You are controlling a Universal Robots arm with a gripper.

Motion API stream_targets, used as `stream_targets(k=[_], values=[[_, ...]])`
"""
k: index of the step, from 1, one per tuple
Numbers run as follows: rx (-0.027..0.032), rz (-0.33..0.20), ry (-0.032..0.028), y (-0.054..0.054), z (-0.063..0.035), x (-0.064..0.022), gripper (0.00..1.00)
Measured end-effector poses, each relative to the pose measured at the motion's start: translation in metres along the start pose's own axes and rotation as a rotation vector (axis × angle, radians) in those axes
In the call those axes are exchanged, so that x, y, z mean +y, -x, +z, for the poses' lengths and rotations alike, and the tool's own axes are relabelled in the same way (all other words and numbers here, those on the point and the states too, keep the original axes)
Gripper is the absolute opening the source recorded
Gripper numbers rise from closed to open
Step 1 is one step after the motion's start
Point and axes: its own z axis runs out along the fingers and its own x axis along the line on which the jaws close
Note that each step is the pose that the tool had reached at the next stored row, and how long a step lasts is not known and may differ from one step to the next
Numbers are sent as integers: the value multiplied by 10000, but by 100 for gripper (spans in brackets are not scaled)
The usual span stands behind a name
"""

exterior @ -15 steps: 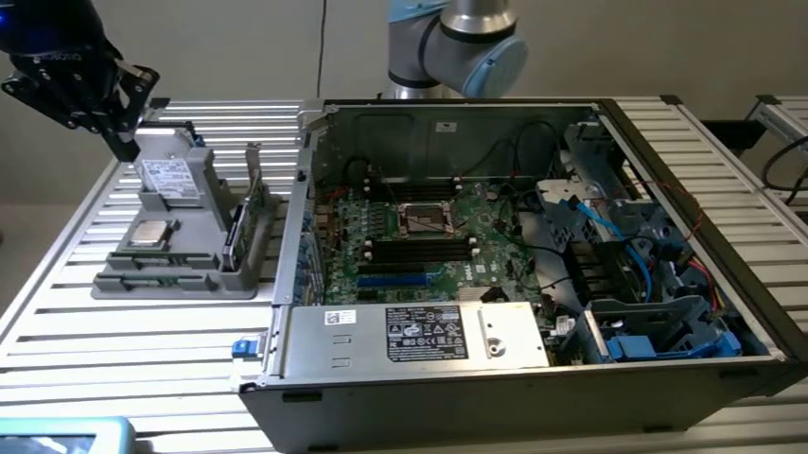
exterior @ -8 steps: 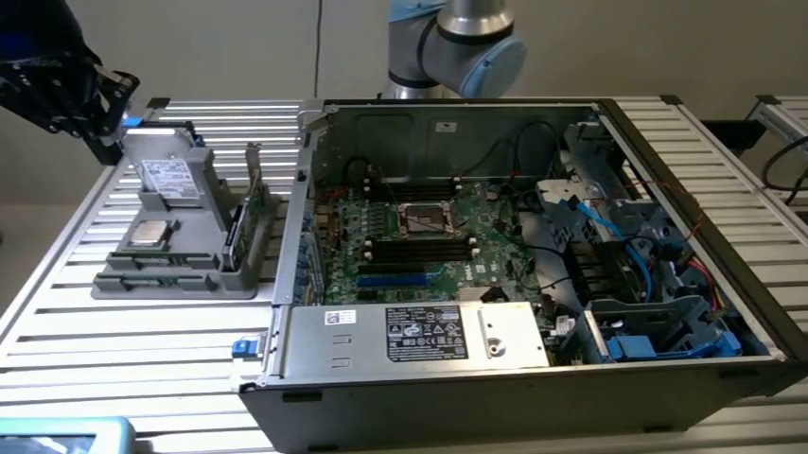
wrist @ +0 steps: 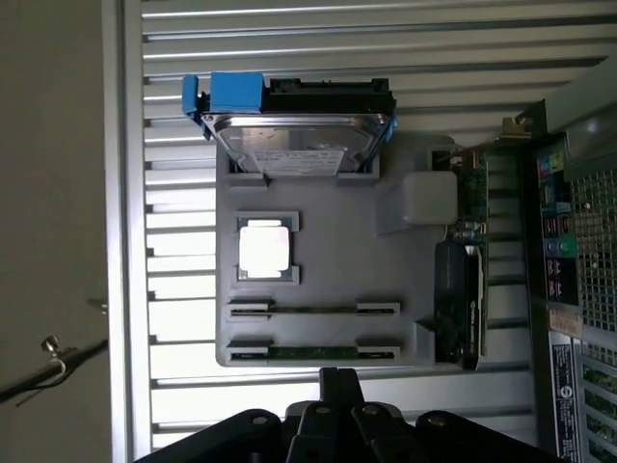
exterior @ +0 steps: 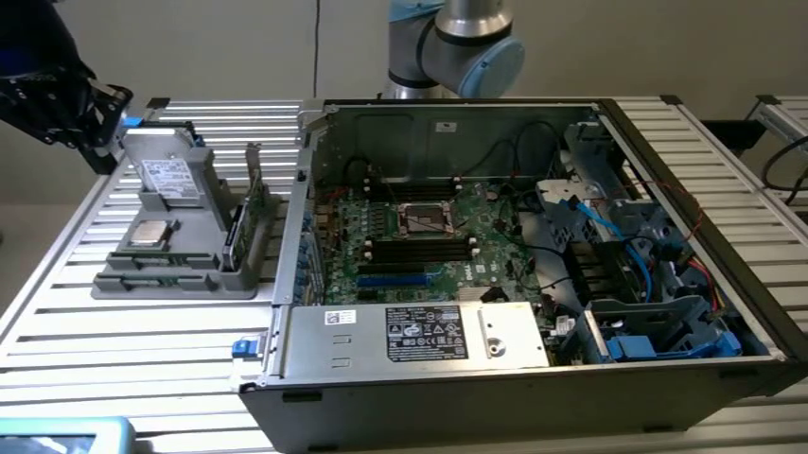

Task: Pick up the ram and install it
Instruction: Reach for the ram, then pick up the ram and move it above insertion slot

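Gripper (wrist: 339,386) closed, empty, hovering near tray (wrist: 328,251) edge. Ram (wrist: 313,353) edge-up in tray's outermost slot, second stick (wrist: 313,310) just beside. Risk: closed jaws strike thin board; off-centre descent catches neighbour.

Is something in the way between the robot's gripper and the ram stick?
Nothing visible is. The gripper hovers by the edge of the gray tray, and the nearest ram stick sits uncovered in its slot.

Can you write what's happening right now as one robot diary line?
gripper: above gray tray | ram: two sticks lying in tray slots, untouched | computer case: open
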Motion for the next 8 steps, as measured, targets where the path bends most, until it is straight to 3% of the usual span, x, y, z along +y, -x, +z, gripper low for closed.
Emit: stream_targets(k=[8], values=[[-9,-23,-152,-2,110,4,11]])
